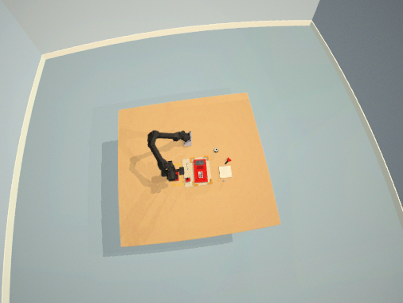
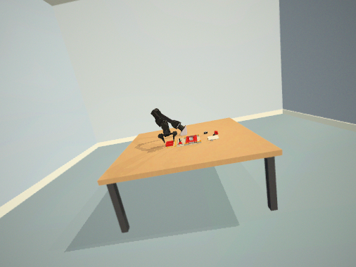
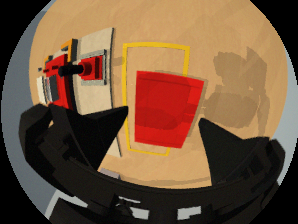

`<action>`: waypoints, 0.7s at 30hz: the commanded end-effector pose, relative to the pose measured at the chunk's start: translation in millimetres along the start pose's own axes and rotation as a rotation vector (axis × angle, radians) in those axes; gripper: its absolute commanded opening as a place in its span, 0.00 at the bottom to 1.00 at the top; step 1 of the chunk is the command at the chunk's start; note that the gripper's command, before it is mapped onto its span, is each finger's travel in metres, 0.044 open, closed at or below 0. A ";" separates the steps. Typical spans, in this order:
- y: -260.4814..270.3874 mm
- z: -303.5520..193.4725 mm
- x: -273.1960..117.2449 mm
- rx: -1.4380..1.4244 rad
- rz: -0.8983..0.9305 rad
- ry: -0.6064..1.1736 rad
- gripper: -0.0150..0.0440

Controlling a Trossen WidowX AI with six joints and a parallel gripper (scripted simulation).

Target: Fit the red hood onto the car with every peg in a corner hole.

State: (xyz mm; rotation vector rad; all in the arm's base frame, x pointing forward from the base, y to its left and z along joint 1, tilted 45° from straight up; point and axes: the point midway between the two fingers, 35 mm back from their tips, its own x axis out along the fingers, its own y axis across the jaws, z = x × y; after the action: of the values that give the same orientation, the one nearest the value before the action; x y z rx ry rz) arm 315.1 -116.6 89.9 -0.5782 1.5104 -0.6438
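Observation:
The red hood [image 1: 176, 176] [image 2: 169, 143] [image 3: 165, 92] lies on the table, turned slightly inside a yellow outline [image 3: 125, 75] and crossing its right line in the wrist view. Its corner holes cannot be made out. My gripper [image 2: 169, 140] [image 3: 164, 115] is open and empty above the hood, with one fingertip on each side of it in the wrist view. The red car chassis [image 1: 201, 167] [image 2: 188, 141] [image 3: 59, 61] sits in its jig beside the hood, with the engine block [image 1: 201, 175] on its deck. The pegs are too small to tell.
A pale plate [image 1: 186, 165] [image 3: 92, 100] with an upright black-tipped red part [image 1: 187, 179] [image 2: 180, 142] [image 3: 92, 67] stands between hood and chassis. Beyond the chassis are a white square block [image 1: 224, 172] [image 2: 213, 138], a red and black part [image 1: 228, 160] and a small round part [image 1: 216, 150].

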 end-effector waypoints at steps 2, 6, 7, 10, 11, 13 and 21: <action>0.7 -1.4 3.6 -0.010 -0.003 0.004 1.00; 0.7 -1.4 5.5 -0.010 -0.003 0.004 1.00; 0.7 -1.4 6.0 -0.010 -0.003 0.004 1.00; 0.7 -1.4 7.5 -0.010 -0.004 0.004 1.00; 0.7 -1.5 8.0 -0.010 -0.004 0.004 1.00; 0.7 -1.5 9.0 -0.010 -0.004 0.004 1.00; 0.6 -1.6 12.9 -0.010 -0.004 0.004 1.00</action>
State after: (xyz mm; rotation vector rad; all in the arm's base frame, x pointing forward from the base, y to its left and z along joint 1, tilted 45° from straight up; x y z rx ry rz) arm 314.7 -123.9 82.7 -0.5786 1.5099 -0.6443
